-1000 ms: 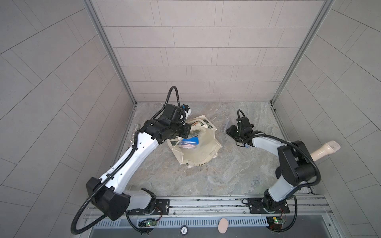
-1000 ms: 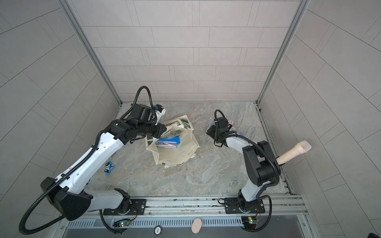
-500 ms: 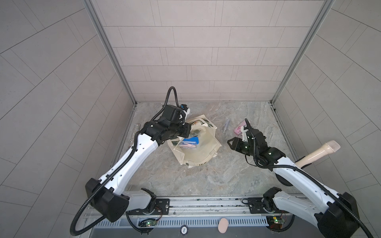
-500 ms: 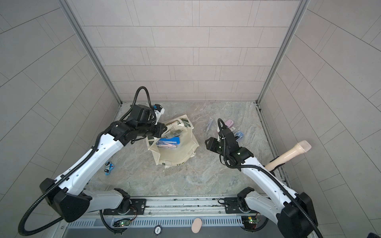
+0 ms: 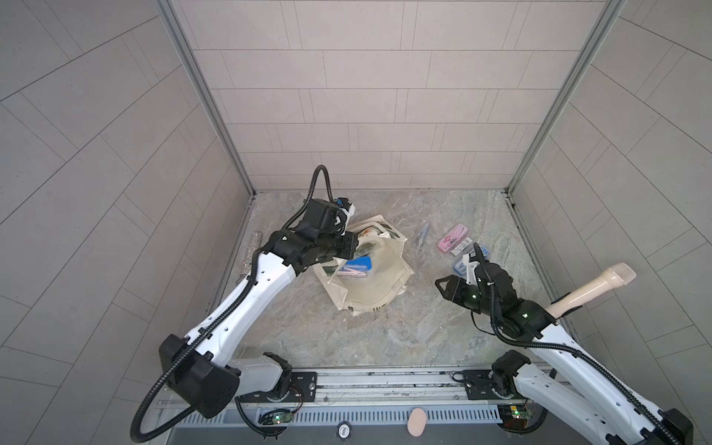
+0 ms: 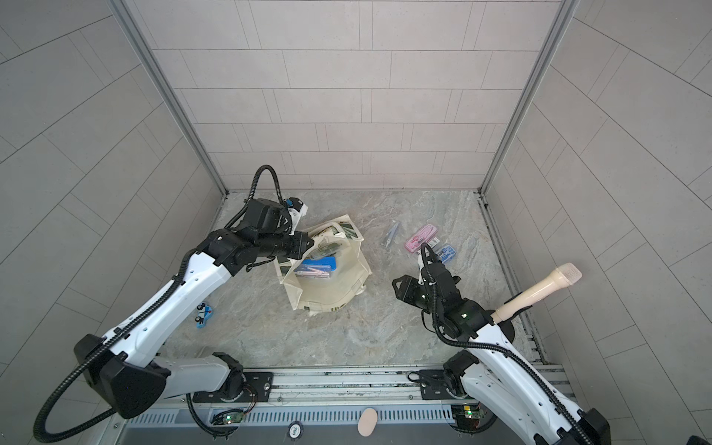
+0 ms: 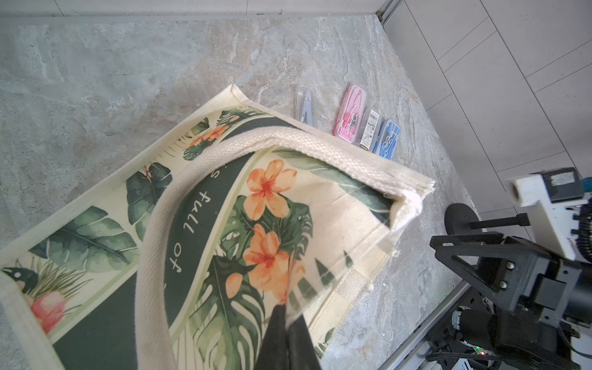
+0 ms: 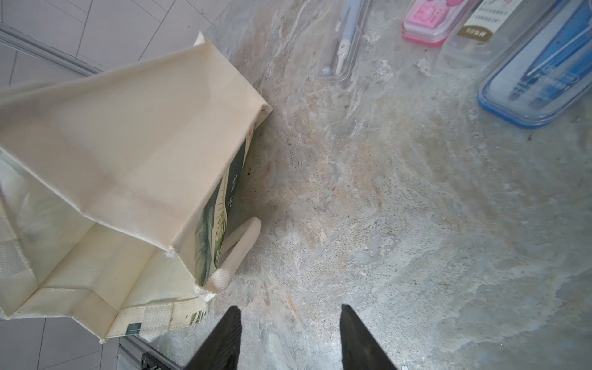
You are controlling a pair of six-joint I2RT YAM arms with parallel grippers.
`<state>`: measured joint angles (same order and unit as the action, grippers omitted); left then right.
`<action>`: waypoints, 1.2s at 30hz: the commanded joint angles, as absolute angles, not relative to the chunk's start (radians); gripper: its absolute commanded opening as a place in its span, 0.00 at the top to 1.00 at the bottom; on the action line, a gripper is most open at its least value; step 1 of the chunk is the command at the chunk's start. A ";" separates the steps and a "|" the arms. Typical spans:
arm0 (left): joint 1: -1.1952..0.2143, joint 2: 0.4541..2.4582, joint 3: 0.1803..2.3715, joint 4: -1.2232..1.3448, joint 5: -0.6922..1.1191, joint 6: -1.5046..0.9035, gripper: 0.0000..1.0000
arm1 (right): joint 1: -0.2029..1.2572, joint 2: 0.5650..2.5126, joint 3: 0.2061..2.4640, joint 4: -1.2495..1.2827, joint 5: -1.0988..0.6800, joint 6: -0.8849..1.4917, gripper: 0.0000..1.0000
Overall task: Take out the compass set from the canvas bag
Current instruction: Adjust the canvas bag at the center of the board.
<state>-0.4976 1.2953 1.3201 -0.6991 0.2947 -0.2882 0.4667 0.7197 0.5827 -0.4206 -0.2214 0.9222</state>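
top views / canvas bag (image 5: 379, 294): cream fabric, soft and slumped, mouth gaping upward, sits about midway on the marble-look worktop (image 5: 385, 339), a bit toward its far left corner
top views / blue-lidded case (image 5: 360, 266): flat plastic box, blue strip above a clear part with pinkish bits, lying inside the bag, so not out yet
top views / left gripper (image 5: 351, 246): at the bag's far-left rim, pinched together on the cloth
top views / right gripper (image 5: 443, 286): above bare worktop between the bag and the loose cases, nothing in it
top views / loose cases: slim clear case (image 5: 422, 234), pink case (image 5: 452, 238), labelled clear case (image 5: 461, 248) and blue-rimmed case (image 5: 467, 265) near the far right corner, the last three packed side by side
left wrist / print: big green leaves, orange flowers, dark green band with white script "full of", the rest hidden by the thick woven handle (image 7: 179, 205)
left wrist / left gripper (image 7: 286, 312): black fingers closed tight on the bag's edge, holding it up
right wrist / right gripper (image 8: 290, 307): two pointed black fingers moderately apart, empty, marble under them
right wrist / bag: plain cream inside with creased folds, leaf print only on the outer face, a handle loop poking out onto the worktop
right wrist / labels: the labelled clear case has a brown strip with pale letters, upside down, can't read it for sure; the raised letters on the pink lid are cut off
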 commanded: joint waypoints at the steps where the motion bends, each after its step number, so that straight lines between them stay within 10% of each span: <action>1: -0.494 1.298 1.357 -0.694 0.280 -0.310 1.00 | 0.471 0.686 0.651 -0.502 -0.190 0.936 0.48; 25: -0.495 1.296 1.397 -0.755 0.328 -0.295 1.00 | 0.475 0.726 0.691 -0.505 -0.216 0.969 0.48; 36: -0.495 1.281 1.418 -0.761 0.302 -0.199 1.00 | 0.641 0.873 0.884 -0.350 -0.279 0.596 0.43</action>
